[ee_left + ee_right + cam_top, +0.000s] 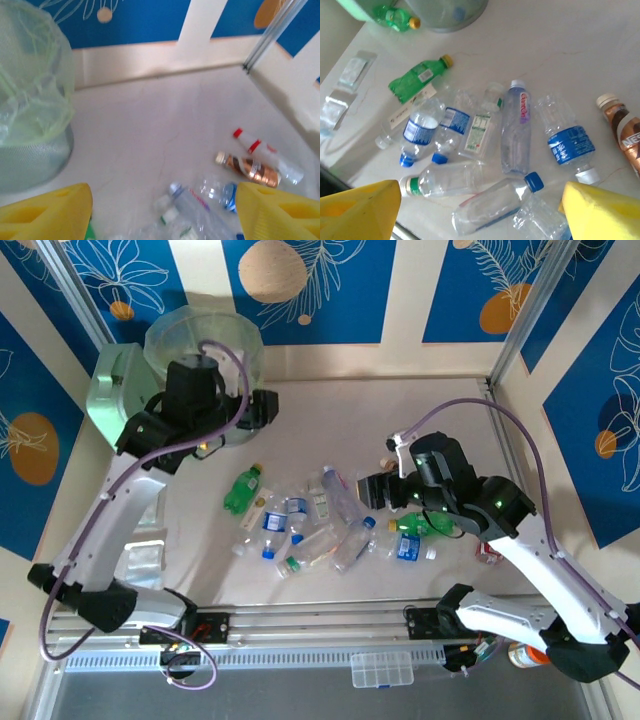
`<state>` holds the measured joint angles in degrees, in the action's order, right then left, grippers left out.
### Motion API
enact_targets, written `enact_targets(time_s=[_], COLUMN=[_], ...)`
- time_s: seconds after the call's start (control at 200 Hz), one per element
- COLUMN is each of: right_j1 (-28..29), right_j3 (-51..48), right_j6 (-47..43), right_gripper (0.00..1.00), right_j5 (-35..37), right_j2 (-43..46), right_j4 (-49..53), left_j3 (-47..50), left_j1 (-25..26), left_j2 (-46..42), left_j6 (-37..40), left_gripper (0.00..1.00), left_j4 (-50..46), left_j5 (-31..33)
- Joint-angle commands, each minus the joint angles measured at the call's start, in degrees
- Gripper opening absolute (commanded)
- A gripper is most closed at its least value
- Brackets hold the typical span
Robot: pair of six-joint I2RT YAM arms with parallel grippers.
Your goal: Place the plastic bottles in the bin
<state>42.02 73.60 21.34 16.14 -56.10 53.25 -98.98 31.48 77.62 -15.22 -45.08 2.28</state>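
The small clear plastic bottles look glossy. The round translucent pale-green plastic bin has a finely textured wall and a thin crinkled film liner. The pale bench is smooth, matt.

Noted bare pale tabletop across the far centre and far right: wide free passage. Blocked at far left by tall round translucent pale-green bin with clear liner, mint-green boxy container just beside it. Found mid-table crowded by loose pile of small clear plastic bottles with blue labels, several touching or overlapping. Crumpled green bottle at pile's left, open strip between it and bin. Logged flat silver foil packets along left edge, aluminium frame post at far-right corner, brown bottle and red-capped clear bottle side by side near right wall.
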Motion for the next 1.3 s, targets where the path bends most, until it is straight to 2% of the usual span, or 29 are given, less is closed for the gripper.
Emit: enact_targets(time_s=[0.0, 0.08, 0.15, 0.26, 0.41, 0.51, 0.625, 0.68, 0.73, 0.79, 0.875, 0.925, 1.025, 1.09, 1.2, 1.295], right_j1=[1.0, 1.6, 2.4, 4.5, 4.3, 4.2, 3.4, 2.7, 2.8, 2.0, -0.9, -4.8, -12.6, -17.4, -23.1, -24.5], right_j3=[-0.4, 0.1, 0.0, -2.6, -6.0, -8.1, -8.5, -8.9, -9.7, -9.7, -10.0, -11.0, -15.9, -21.5, -29.3, -34.0], right_j6=[-1.5, -0.6, 1.3, 2.2, 5.7, 13.4, 32.9, 35.8, 34.8, 33.6, 33.5, 34.5, 39.6, 45.5, 56.4, 67.0], right_gripper=[0.84, 0.83, 0.79, 0.78, 0.78, 0.79, 0.77, 0.75, 0.75, 0.78, 0.92, 0.98, 0.99, 0.99, 0.99, 0.99], right_j5=[-5.7, -7.1, -4.8, 1.8, 0.3, -2.8, -0.3, -1.2, 0.9, 5.6, 9.8, 5.9, -3.6, -10.5, -16.8, -17.5], right_j2=[-1.2, -4.6, -7.5, -10.4, -12.6, -13.4, -15.6, -16.1, -15.9, -16.2, -17.7, -17.9, -15.0, -10.0, -2.3, 2.7], right_j4=[3.6, 7.1, 10.2, 13.8, 14.7, 12.6, 16.0, 17.5, 17.6, 19.7, 22.2, 22.1, 19.0, 14.5, 6.5, 1.4], left_j3=[2.2, 5.6, 9.7, 14.8, 19.7, 23.0, 26.5, 27.6, 28.4, 29.2, 29.8, 30.0, 30.8, 31.5, 32.9, 33.3], left_j1=[5.0, 8.4, 10.2, 10.3, 10.2, 9.8, 9.7, 9.6, 9.6, 9.4, 9.3, 9.2, 9.1, 9.0, 8.9, 8.9], left_j2=[0.9, 1.8, 1.6, 0.0, -1.0, -0.9, -2.0, -2.8, -3.4, -4.1, -4.7, -5.1, -6.1, -6.8, -8.0, -8.3], left_j6=[3.0, 3.5, 3.3, 2.6, -0.2, -2.4, -4.1, -4.7, -4.9, -5.3, -5.9, -6.1, -6.7, -7.1, -7.8, -8.3], left_gripper=[0.75, 0.75, 0.75, 0.76, 0.77, 0.77, 0.77, 0.78, 0.78, 0.78, 0.78, 0.78, 0.78, 0.79, 0.79, 0.79], left_j4=[-8.2, -11.3, -11.3, -9.3, -6.2, -4.6, -1.7, -0.6, 0.4, 1.3, 2.0, 2.2, 3.1, 3.8, 5.3, 6.1], left_j5=[0.9, 0.0, -0.6, -1.7, -2.2, -2.1, -2.6, -2.8, -3.2, -3.8, -4.8, -5.1, -5.5, -5.6, -5.8, -5.9])
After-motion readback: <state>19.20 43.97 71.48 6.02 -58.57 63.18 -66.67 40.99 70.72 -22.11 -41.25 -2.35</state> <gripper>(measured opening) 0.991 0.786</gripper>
